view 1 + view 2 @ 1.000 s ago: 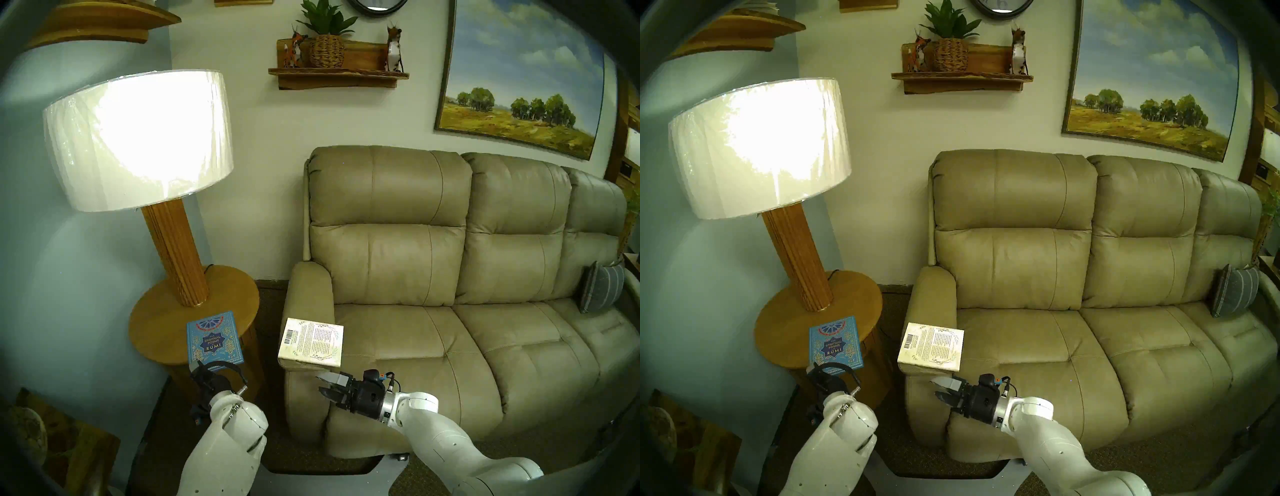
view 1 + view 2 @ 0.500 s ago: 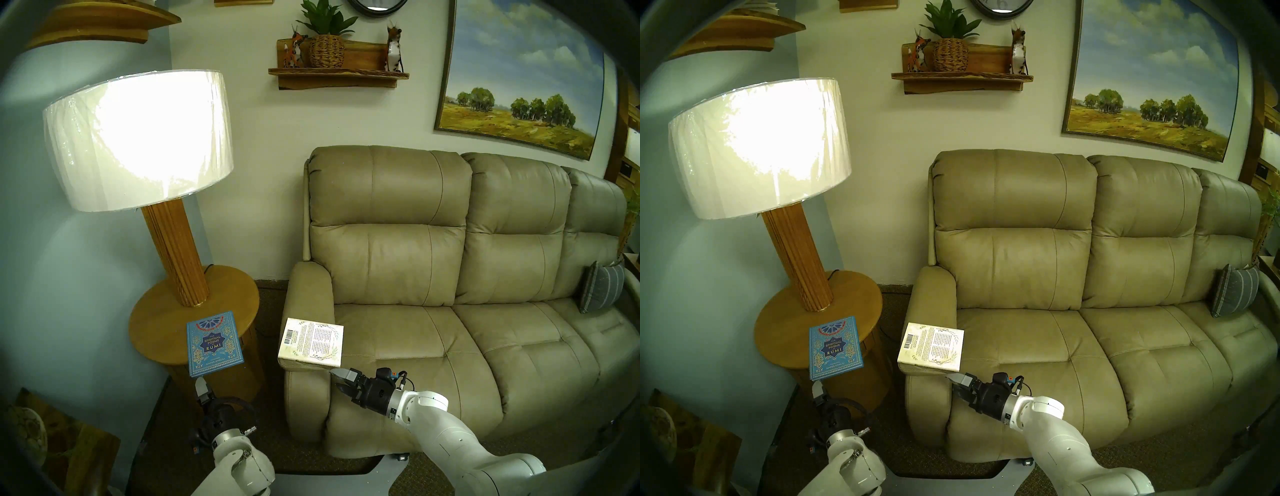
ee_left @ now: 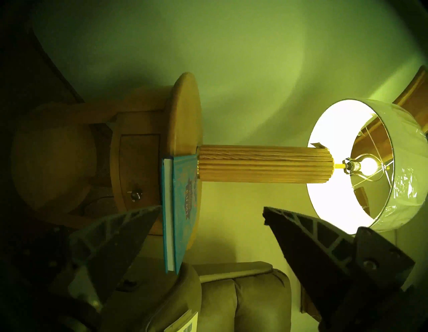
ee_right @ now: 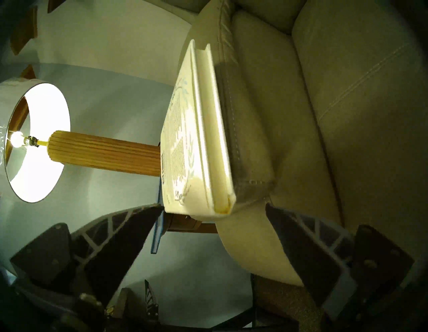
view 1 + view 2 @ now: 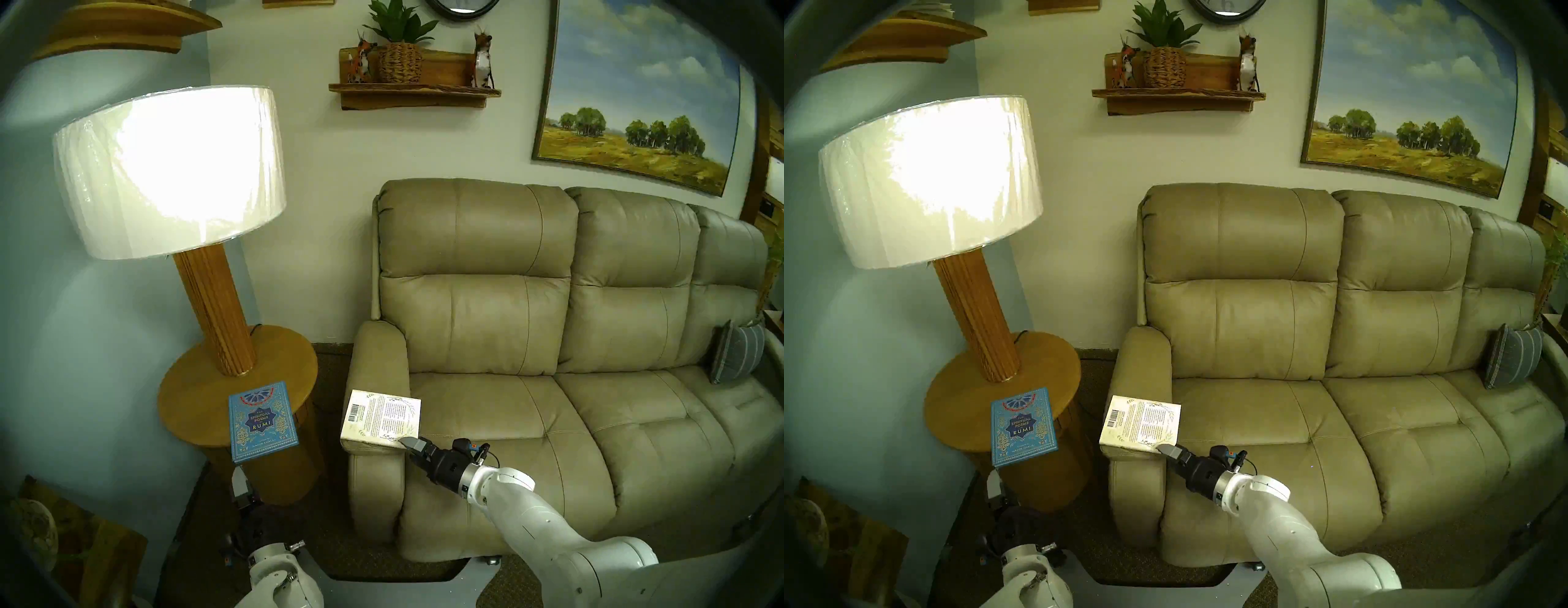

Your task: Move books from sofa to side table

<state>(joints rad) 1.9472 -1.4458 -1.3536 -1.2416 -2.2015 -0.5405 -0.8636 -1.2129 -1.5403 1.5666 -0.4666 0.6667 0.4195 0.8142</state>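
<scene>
A lit lamp [image 5: 169,170], a landscape painting [image 5: 636,114], a striped cushion [image 5: 736,356].

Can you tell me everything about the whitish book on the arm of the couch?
The cream book lies flat on the sofa arm, back cover up, with a barcode, small print and leafy sprigs. Its right side overhangs toward the seat. The open right gripper is at its near corner, not gripping yet.

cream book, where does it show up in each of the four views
Head stereo left: cream book lies low and centre-left on the sofa arm.
Head stereo right: same spot, slightly further left.
Left wrist: only a barcoded corner at the bottom edge.
Right wrist: centre, seen edge-on and sideways.
Shared landmark: the lamp's ribbed wooden column, visible in all four.
</scene>
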